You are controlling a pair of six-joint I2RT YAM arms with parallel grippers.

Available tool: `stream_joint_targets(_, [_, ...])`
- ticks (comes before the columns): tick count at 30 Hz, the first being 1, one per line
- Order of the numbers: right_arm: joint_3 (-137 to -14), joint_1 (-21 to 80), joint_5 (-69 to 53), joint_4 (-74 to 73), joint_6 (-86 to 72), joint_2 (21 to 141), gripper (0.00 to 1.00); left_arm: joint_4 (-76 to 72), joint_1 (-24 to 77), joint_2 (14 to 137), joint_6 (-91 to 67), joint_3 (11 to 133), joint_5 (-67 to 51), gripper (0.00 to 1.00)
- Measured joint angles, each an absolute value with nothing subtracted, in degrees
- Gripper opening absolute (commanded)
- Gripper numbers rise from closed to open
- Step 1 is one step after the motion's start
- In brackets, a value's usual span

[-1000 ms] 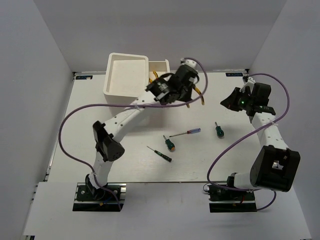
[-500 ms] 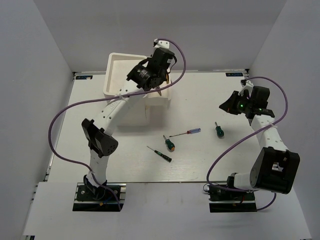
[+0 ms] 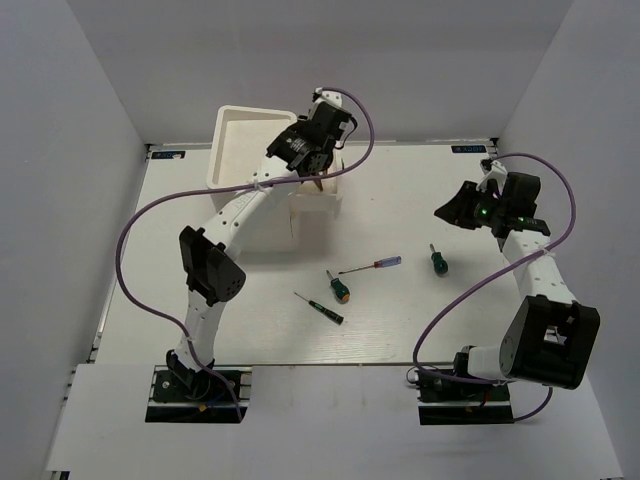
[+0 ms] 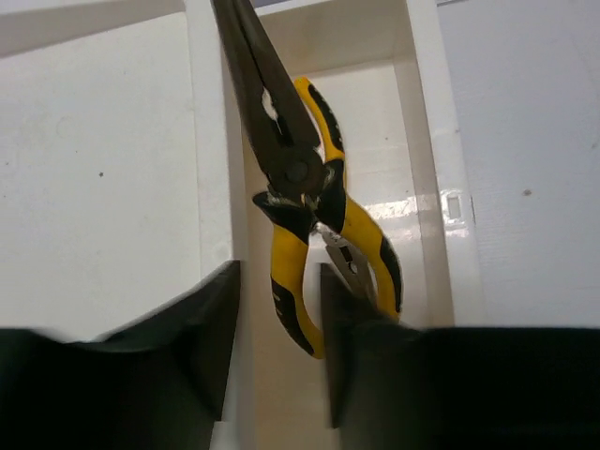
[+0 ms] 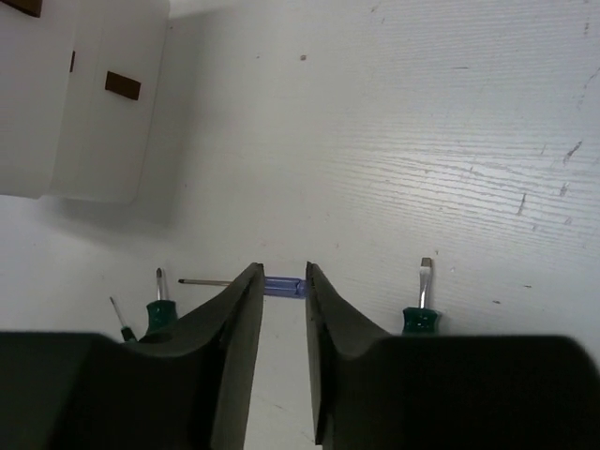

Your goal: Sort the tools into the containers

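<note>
Left wrist view: yellow-handled pliers [image 4: 300, 178] in the pulled-out drawer [image 4: 427, 141] of the white box [image 4: 103, 169], nose toward the top of the frame, handles toward the camera. Left claw [image 4: 279, 277] directly over them, fingers [image 4: 211, 328] narrowly apart, one handle in the gap. A strip of drawer floor shows between that handle and the left finger. Cannot tell whether the pliers are pinched or free.

Top external view: the left arm reaches over the box, claw above the drawer, which juts out toward the middle of the counter [image 3: 420, 330]. Right claw [image 3: 447, 212] in the air at the right side, well apart from the box.

Four tools on the counter, none touching:
- stubby green-handled screwdriver [image 3: 438, 262], nearest the right arm
- blue-handled screwdriver [image 3: 372, 266]
- second green-handled screwdriver [image 3: 339, 288]
- thin dark screwdriver [image 3: 320, 307]

Right wrist view: right claw fingers [image 5: 234, 356] slightly parted, nothing between them. The blue handle shows through the gap, lying on the counter below. Brown knobs [image 5: 122, 84] on the box fronts at upper left
</note>
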State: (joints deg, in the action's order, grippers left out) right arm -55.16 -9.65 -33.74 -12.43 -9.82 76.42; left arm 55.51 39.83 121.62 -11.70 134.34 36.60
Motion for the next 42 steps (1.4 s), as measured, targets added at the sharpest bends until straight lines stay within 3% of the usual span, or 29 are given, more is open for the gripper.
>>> stream_joint_targets(1, [-55.16, -9.63, -34.15, -12.47, -9.63, 76.42, 0.38, 55.13, 39.68, 121.62, -11.22, 134.34, 36.75, 0.60])
stream_joint_targets(4, [-55.37, -9.63, -36.82, -12.75, -8.60, 76.77, 0.40, 54.13, 39.57, 121.54, -11.22, 134.37, 36.56, 0.75])
stream_joint_targets(6, [-56.18, -9.63, -39.51, -13.06, -7.62, 77.93, 0.33, 53.58, 39.59, 121.43, -10.92, 134.37, 35.92, 0.77])
stream_joint_targets(7, [-56.82, -9.56, -41.32, -13.04, -6.94, 78.85, 0.25, 53.28, 39.59, 121.23, -10.92, 134.39, 35.46, 0.75])
stream_joint_targets(8, [-57.49, -9.34, -42.89, -12.95, -6.33, 80.03, 0.00, 52.97, 39.59, 120.99, -10.94, 134.39, 35.05, 0.69])
stream_joint_targets(9, [-58.37, -9.08, -44.73, -12.75, -5.58, 81.36, 0.00, 52.62, 39.59, 120.51, -10.98, 134.39, 34.87, 0.57])
stream_joint_targets(10, [-59.61, -8.73, -46.48, -12.78, -5.17, 83.09, 0.00, 52.25, 39.59, 119.92, -11.07, 134.39, 34.76, 0.26])
stream_joint_targets(12, [-62.59, -7.44, -48.82, -11.99, -3.75, 86.76, 0.00, 51.59, 39.44, 117.60, -11.46, 133.88, 35.35, 0.04])
stream_joint_targets(14, [-66.78, -5.15, -50.41, -11.77, -1.58, 90.89, 0.00, 50.41, 39.16, 112.90, -12.23, 130.30, 37.32, 0.03])
stream_joint_targets(15, [-69.38, -3.70, -50.76, -11.81, -0.64, 92.97, 0.00, 50.26, 38.65, 109.84, -12.67, 127.98, 38.59, 0.08])
stream_joint_targets(16, [-72.53, -2.04, -51.09, -11.86, 0.16, 95.29, 0.00, 49.60, 37.76, 105.93, -13.30, 124.60, 39.88, 0.27])
stream_joint_targets(18, [-78.52, 1.28, -50.68, -11.38, 1.19, 99.42, 0.00, 48.05, 34.46, 97.54, -14.57, 117.78, 42.44, 0.34])
stream_joint_targets(22, [-91.42, 8.91, -46.04, -10.15, 1.96, 107.90, 0.00, 45.56, 23.24, 82.91, -17.65, 107.57, 46.70, 0.60])
stream_joint_targets(29, [-100.55, 16.21, -34.04, -9.28, 1.80, 115.28, 0.00, 44.93, 10.28, 77.76, -24.77, 97.25, 43.55, 0.65])
stream_joint_targets(35, [-103.79, 18.48, -26.92, -9.93, 2.57, 119.09, 0.00, 44.73, -1.02, 88.97, -28.49, 89.73, 30.65, 0.66])
stream_joint_targets(42, [-105.84, 19.94, -27.70, -10.57, 2.52, 122.19, 0.00, 38.63, -7.77, 97.06, -29.47, 88.12, 15.20, 0.66])
